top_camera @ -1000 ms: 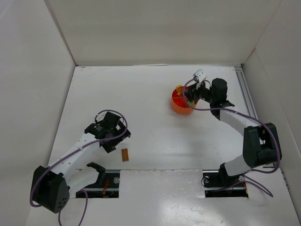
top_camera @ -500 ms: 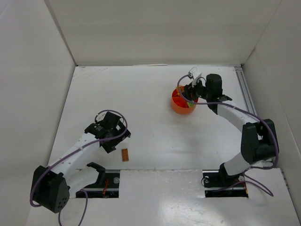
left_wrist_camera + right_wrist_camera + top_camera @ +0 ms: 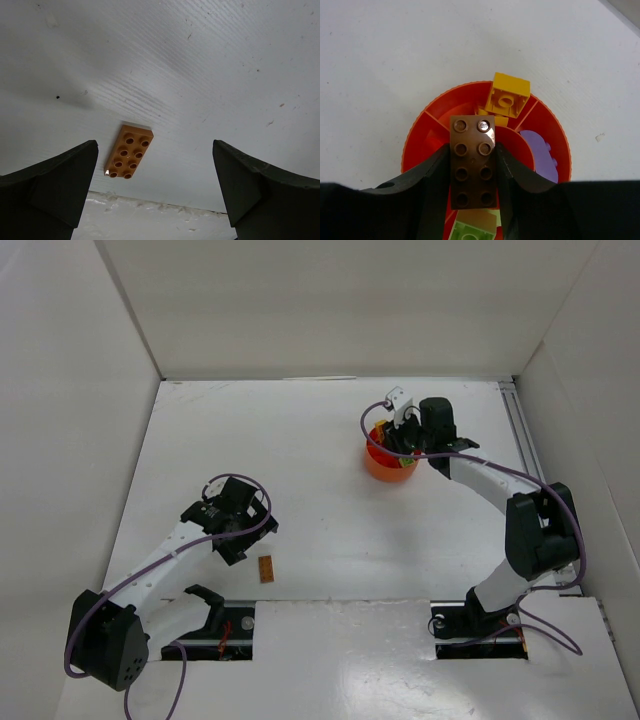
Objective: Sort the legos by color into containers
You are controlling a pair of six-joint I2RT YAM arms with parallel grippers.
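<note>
The right gripper [image 3: 472, 150], clamped on a dark brown plastic brick [image 3: 472, 167], is hovering over the round orange-red divided dish [image 3: 415, 140], likely needing release into its own compartment, while the left gripper [image 3: 154, 146] is gaping wide.

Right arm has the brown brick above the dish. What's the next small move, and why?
Probably nudge the right gripper toward the bare-looking compartment on the wrist view's left, then open. It is shut on the brown brick over the hub of the orange-red dish, and the yellow brick, purple brick and green brick already fill other compartments.
</note>
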